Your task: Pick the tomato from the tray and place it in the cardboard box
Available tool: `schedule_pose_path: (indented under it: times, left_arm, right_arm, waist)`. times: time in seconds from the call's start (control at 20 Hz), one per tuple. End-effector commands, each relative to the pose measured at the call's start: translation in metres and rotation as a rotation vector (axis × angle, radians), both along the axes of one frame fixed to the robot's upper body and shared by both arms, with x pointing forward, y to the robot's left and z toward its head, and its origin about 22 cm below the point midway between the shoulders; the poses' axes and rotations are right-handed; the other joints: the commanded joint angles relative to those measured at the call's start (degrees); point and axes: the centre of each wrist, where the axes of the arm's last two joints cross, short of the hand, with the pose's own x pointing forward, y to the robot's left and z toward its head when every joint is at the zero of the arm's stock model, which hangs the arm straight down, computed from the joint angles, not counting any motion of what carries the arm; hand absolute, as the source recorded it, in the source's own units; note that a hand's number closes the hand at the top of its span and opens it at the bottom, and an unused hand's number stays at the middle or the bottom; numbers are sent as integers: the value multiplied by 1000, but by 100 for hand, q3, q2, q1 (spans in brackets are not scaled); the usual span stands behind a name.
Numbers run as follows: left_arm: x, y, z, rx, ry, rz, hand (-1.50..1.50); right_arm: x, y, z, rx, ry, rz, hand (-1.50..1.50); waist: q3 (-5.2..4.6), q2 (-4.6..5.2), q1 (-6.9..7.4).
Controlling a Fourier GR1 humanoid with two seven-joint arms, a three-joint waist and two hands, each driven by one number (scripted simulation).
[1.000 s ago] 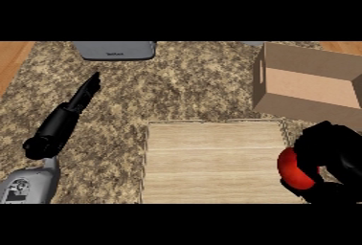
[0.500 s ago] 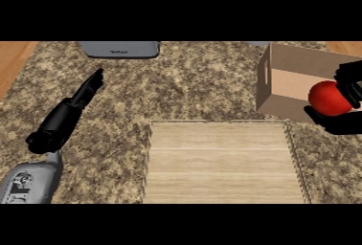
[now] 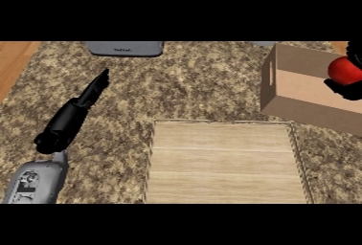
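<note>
A red tomato [image 3: 345,70] hangs at the right edge of the head view, over the open cardboard box [image 3: 300,91]. My right hand [image 3: 348,88] is shut on it; only dark fingers show under and beside the tomato, the rest lies outside the view. The wooden tray [image 3: 225,165] lies bare at the lower middle, just in front of and left of the box. My left hand [image 3: 79,109] rests open over the counter at the left, fingers straight and pointing away, well apart from tray and box.
A grey appliance [image 3: 124,48] sits at the counter's far edge, upper left. The speckled stone counter [image 3: 191,86] runs between tray, box and appliance. A strip of wooden floor [image 3: 14,62] shows past the counter's left edge.
My right hand has carried the tomato from the tray's right side up and away, to above the cardboard box. The left hand has stayed put.
</note>
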Motion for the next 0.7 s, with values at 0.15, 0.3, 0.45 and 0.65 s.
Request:
schedule_pose_path:
  times: [0.15, 0.3, 0.45, 0.65]
  left_arm:
    - [2, 2, 19, 1, -17, -16, 0]
    - [5, -8, 1, 1, -13, -13, 0]
    - [4, 11, 4, 12, -19, -18, 0]
    - [7, -7, 4, 2, -21, -22, 0]
  right_arm:
    - [23, -42, -1, -141, 216, -4, 150]
    - [28, -45, -15, -236, 296, 28, 150]
    - [24, -67, -29, -259, 386, -18, 150]
    - [34, -54, -46, -247, 435, 141, -150]
  waist:
    - [7, 18, 111]
    - [6, 48, 107]
    - [10, 66, 160]
    - [16, 82, 189]
